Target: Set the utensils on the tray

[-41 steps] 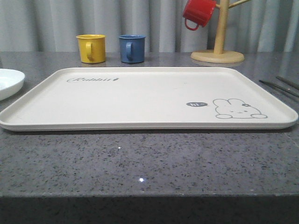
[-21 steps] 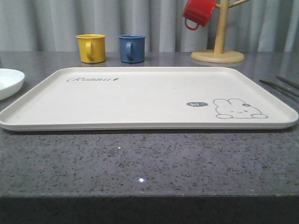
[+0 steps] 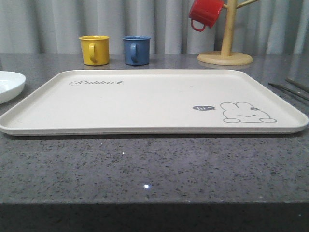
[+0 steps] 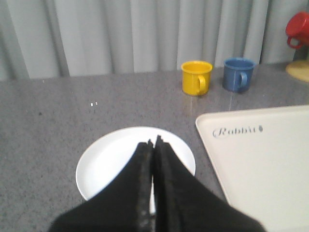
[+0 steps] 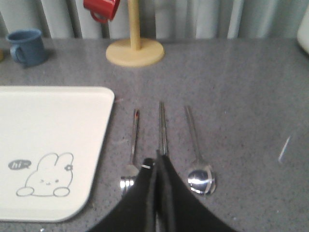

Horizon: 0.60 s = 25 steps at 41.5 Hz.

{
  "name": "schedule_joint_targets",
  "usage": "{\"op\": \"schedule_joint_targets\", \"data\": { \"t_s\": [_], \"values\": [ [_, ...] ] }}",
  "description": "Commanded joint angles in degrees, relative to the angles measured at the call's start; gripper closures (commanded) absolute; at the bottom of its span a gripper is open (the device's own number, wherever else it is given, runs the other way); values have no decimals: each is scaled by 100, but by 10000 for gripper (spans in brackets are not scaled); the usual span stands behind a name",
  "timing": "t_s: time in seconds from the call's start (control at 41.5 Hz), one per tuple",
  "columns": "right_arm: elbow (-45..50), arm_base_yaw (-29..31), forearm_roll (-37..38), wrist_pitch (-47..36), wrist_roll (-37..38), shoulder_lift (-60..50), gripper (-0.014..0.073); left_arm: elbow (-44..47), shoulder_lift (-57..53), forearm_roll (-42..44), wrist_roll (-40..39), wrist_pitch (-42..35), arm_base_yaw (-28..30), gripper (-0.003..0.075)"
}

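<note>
The tray (image 3: 154, 99), a large cream-white rectangle with a raised rim, a grey rabbit drawing and a "hi" bubble at its lower right in the front view, takes the middle of that frame and carries nothing yet, so I judge the task is at its very start. The round white plate (image 4: 116, 159) sits in the lower centre of the left wrist view, just beside the tray's corner that bears the script word, and the left gripper (image 4: 153, 143) hangs over it with its two black fingers pressed together, holding nothing. In the right wrist view the three utensils lie side by side on the grey counter, right of the tray's edge, and their long axes run nearly parallel from the upper part of the frame down toward the fingers. The pair of chopsticks (image 5: 162, 125) is in the middle, slim and flat, and its near end meets the tips of the right gripper (image 5: 157, 159), whose fingers are also closed together and hold nothing. The spoon (image 5: 197, 162) is to the right with its shiny bowl low in the frame, and the fork (image 5: 133, 145) is to the left, nearest the tray. The right arm is clearly the nearer one for these, and I think it must first open.
</note>
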<state>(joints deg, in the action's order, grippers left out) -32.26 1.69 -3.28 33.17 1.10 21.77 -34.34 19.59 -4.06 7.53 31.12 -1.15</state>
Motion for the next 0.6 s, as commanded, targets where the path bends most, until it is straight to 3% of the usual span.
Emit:
{"op": "schedule_joint_targets", "data": {
  "t_s": [0.0,0.41,0.506,0.579],
  "values": [
    [-157,21,-11,-289,-24,370,662,-208,323,-7,-47,-208,5,738],
    [-146,21,-16,-209,-24,916,655,-188,766,-18,-47,-155,5,738],
    [-146,21,-10,-214,-24,944,566,-188,766,-18,-47,-143,5,722],
    [-146,21,-10,-214,-30,983,442,-188,766,-18,-47,-117,5,630]
  ]
}}
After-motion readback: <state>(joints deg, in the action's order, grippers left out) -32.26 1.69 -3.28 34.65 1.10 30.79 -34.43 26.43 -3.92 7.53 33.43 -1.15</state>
